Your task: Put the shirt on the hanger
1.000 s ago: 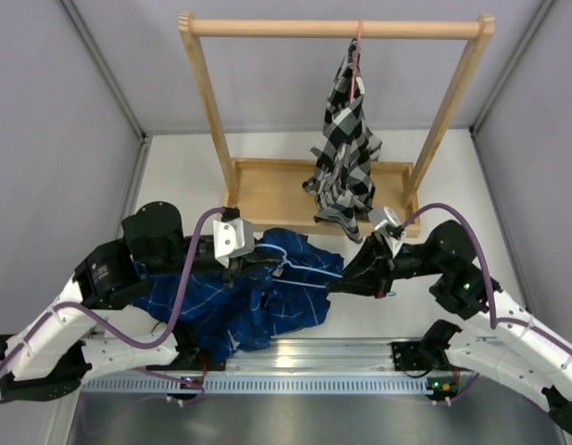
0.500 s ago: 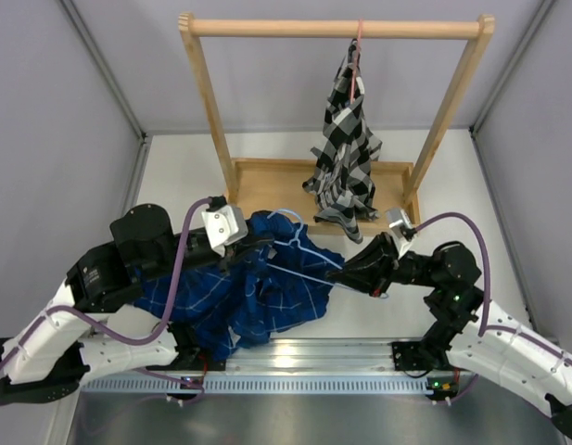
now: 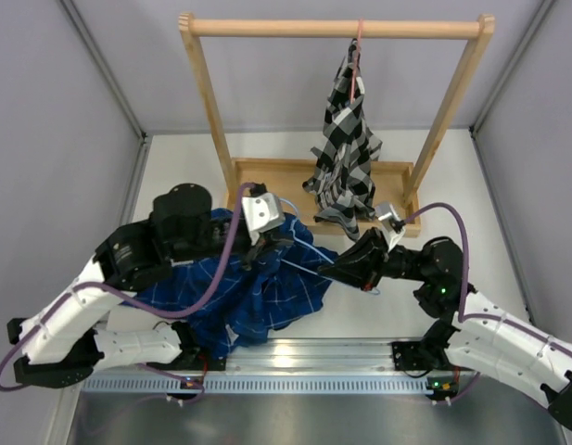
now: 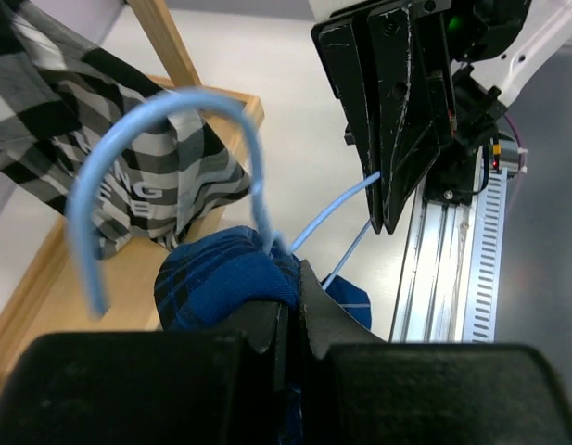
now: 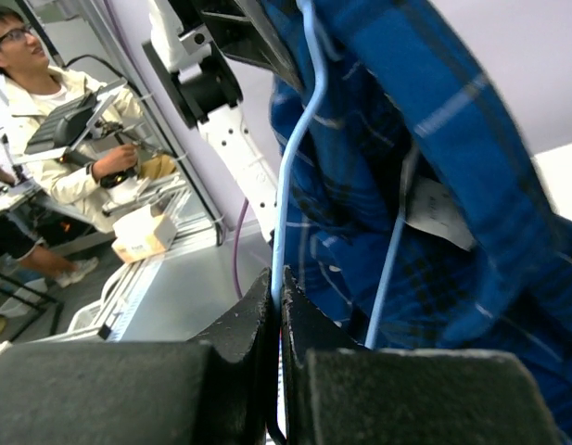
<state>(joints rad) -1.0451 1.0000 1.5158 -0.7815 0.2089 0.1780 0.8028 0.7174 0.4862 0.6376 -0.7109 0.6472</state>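
Just behind shirt (image 3: pixel 276 298) and hanger (image 4: pixel 188 97): checked shirt (image 3: pixel 346 148) hanging, wooden rack (image 3: pixel 332 28).

a robotics lab: grey partition panels (image 3: pixel 44 111), aluminium rail (image 3: pixel 295 357), a man (image 5: pixel 37 88) working nearby.

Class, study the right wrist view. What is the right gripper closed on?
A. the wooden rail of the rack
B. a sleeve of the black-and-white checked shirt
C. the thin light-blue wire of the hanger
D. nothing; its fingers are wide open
C: in the right wrist view the right gripper is shut on the light-blue wire of the hanger, with the shirt draped beside it.
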